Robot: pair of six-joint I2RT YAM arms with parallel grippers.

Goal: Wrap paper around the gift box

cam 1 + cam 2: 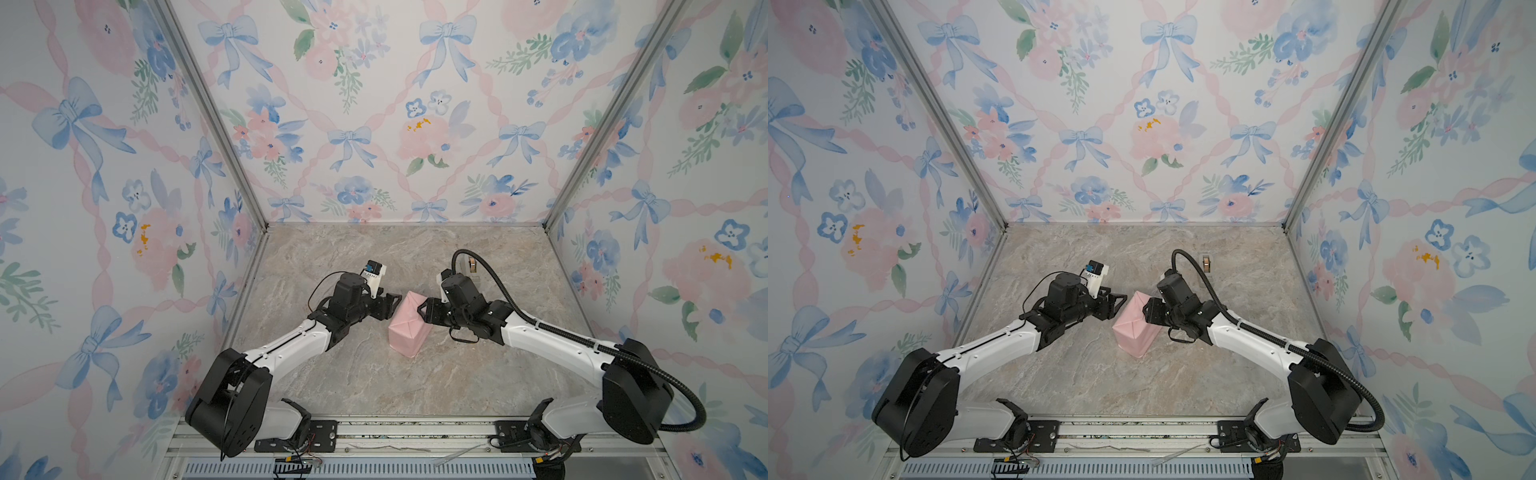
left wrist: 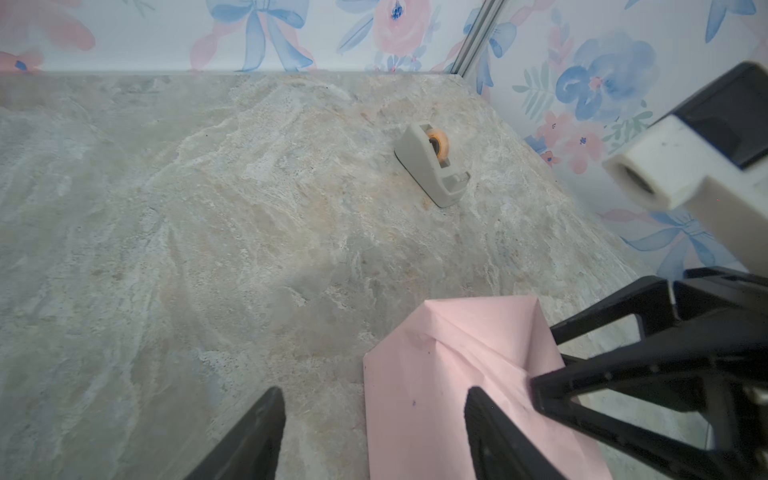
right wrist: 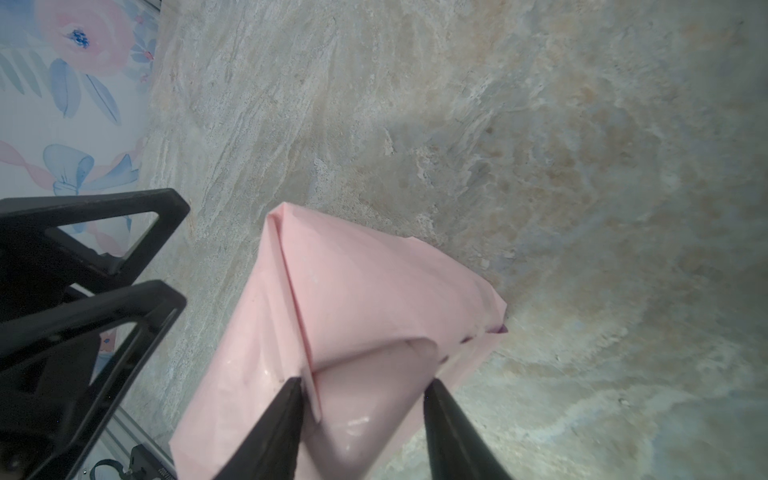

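The tabletop (image 1: 353,374) has a stone-like pattern in beige and grey with pale veins, and flowered walls (image 1: 374,124) close it on three sides. Two things lie directly on it. Near the middle is the paper (image 1: 409,328), pale pink side outwards, folded into a block-shaped parcel that lies slanted to the tabletop's edges. The far end of it is folded to a point. In the far right part, well apart from the parcel, a small beige tape dispenser (image 1: 1206,263) with an orange-brown roll stands upright on its base.
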